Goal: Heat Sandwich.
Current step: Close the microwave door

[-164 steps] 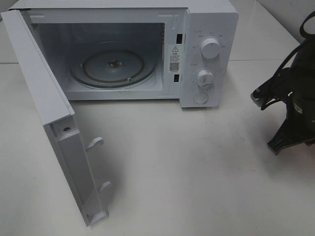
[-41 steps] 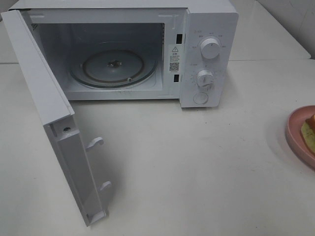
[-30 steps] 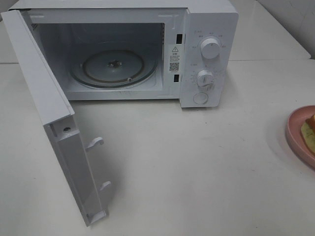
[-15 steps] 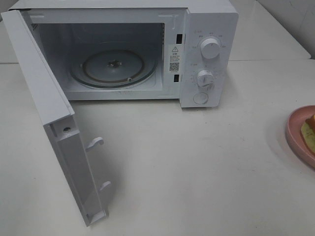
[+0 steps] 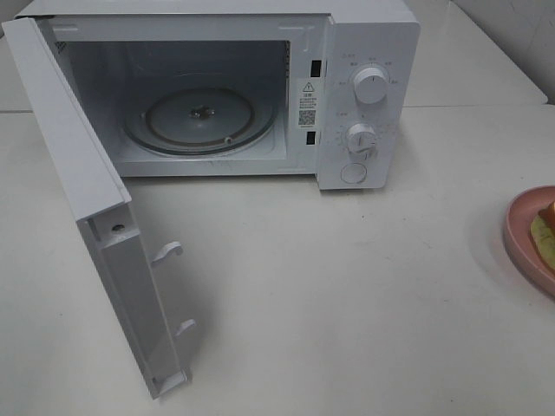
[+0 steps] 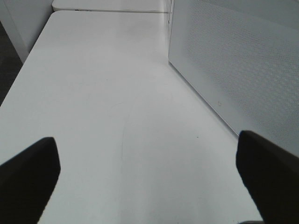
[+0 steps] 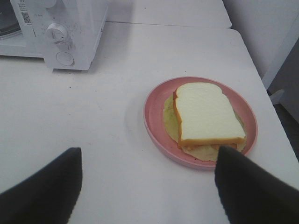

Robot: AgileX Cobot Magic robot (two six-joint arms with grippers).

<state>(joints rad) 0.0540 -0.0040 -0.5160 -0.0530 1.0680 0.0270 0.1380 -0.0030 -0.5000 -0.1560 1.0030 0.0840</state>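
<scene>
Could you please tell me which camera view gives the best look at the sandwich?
The right wrist view: nearly the whole sandwich lies unobstructed on the pink plate. The exterior high view catches only a sliver of it at its right edge, and the left wrist view shows none of it.

Item 1: left gripper (image 6: 148,156), two-fingered, matte black. Fingers (image 6: 28,179) seen as broad, dark slabs with blunt tips and softly rounded corners. Flat, even finish, near-black throughout, with a slightly lighter charcoal cast along the upper edges. Outlines blurred, finer surface detail too soft to tell.

Item 2: right gripper (image 7: 149,156), two-fingered, matte black. Fingers (image 7: 44,189) wedge-shaped, narrow at the rounded tips and widening steadily toward the base. Same dull, non-reflective dark finish, faintly grainy. Edges out of focus; seams and fasteners not distinguishable.

Both items matched in colour and general finger form.
</scene>
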